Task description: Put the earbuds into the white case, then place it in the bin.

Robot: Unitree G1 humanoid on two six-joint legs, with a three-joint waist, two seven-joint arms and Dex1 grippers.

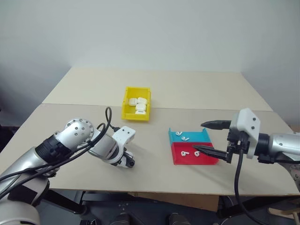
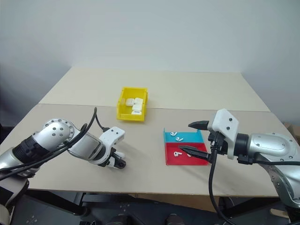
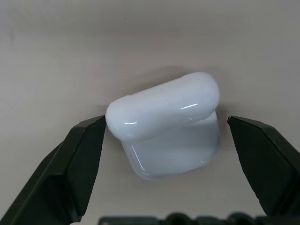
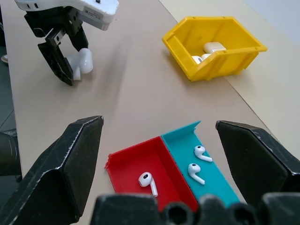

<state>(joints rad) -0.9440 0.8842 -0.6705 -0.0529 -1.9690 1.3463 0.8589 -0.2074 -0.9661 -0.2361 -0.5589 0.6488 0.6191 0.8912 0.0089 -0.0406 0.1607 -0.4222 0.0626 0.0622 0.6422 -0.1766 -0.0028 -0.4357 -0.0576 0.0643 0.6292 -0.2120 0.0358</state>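
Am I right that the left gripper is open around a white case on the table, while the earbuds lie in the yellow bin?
Not quite. The earbuds lie in the red-and-teal tray, as the right wrist view shows; the yellow bin holds other white cases. The left gripper is indeed open around the white case on the table.

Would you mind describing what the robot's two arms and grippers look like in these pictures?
Both arms have silver-grey metallic shells with black joint sections. The left arm ends in a rounded silver joint cap ringed with small holes, and loose black cables loop over it. Each wrist carries a white angular housing. The left gripper and right gripper each have two black, tapered, pointed fingers. A black cable hangs below the right wrist.
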